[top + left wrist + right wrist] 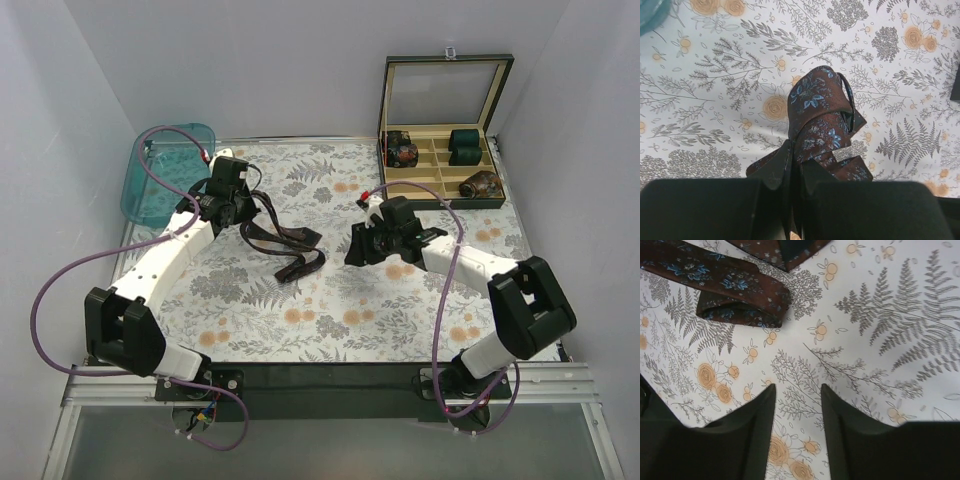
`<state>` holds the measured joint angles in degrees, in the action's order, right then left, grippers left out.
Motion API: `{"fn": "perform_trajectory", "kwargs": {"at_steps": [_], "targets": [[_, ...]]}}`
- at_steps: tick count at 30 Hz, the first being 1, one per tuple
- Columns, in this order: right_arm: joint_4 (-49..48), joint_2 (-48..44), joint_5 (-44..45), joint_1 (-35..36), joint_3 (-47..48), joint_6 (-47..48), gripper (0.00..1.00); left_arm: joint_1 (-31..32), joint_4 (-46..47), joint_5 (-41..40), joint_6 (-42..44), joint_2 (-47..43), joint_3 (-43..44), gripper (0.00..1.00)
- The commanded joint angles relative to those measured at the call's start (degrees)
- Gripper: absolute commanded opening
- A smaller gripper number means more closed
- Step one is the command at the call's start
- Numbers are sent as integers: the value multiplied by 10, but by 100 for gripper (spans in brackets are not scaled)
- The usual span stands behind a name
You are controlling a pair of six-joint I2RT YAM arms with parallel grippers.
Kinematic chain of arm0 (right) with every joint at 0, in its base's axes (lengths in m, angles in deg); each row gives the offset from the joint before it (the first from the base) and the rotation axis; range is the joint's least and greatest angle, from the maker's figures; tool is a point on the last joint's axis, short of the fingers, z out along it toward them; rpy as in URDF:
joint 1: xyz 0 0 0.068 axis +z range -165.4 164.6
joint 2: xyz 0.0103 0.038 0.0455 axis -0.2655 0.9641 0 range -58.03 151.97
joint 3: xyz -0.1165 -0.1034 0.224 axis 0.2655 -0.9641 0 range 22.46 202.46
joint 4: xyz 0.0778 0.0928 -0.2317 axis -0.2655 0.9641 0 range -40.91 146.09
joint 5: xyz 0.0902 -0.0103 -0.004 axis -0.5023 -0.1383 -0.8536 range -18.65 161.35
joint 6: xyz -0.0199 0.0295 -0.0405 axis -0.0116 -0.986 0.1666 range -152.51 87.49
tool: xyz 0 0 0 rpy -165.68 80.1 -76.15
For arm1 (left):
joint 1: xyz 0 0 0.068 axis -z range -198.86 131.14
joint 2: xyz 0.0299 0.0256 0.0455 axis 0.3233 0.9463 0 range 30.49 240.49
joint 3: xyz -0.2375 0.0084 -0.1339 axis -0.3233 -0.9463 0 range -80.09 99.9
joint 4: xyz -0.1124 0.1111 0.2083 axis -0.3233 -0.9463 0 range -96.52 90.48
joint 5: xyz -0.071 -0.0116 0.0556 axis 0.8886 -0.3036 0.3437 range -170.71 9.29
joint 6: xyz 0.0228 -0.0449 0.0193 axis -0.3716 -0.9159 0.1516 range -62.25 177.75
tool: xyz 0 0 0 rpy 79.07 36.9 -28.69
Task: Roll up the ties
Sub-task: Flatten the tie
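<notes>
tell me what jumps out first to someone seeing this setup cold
The dark brown tie with blue flowers lies in loose folds mid-table on the floral cloth, one part pinched in the left gripper. The right gripper hangs open over bare cloth just right of it. At the far right corner a green box stands open with rolled bundles in its compartments.

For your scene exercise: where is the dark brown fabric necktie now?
The dark brown necktie lies left of centre in the top view, pinched by the left hand.
</notes>
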<state>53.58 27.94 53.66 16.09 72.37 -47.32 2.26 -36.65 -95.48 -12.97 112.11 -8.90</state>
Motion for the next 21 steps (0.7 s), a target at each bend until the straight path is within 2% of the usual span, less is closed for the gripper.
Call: {"fn": "perform_trajectory", "kwargs": {"at_steps": [1, 4, 7, 11, 21], "targets": [[-92, 41, -35, 21, -3, -59, 43, 1, 15, 25, -36, 3, 10, 0], [-164, 66, -37, 24, -5, -108, 50, 1, 16, 25, -49, 4, 11, 0], [-225, 83, 3, 38, -17, -166, 51, 1, 15, 18, -72, 4, 11, 0], [-248, 116, 54, 60, -8, -203, 52, 1, 17, 14, -88, 9, 14, 0], [-270, 205, 111, 83, 29, -225, 50, 1, 14, -14, -99, 12, 28, 0]]}}
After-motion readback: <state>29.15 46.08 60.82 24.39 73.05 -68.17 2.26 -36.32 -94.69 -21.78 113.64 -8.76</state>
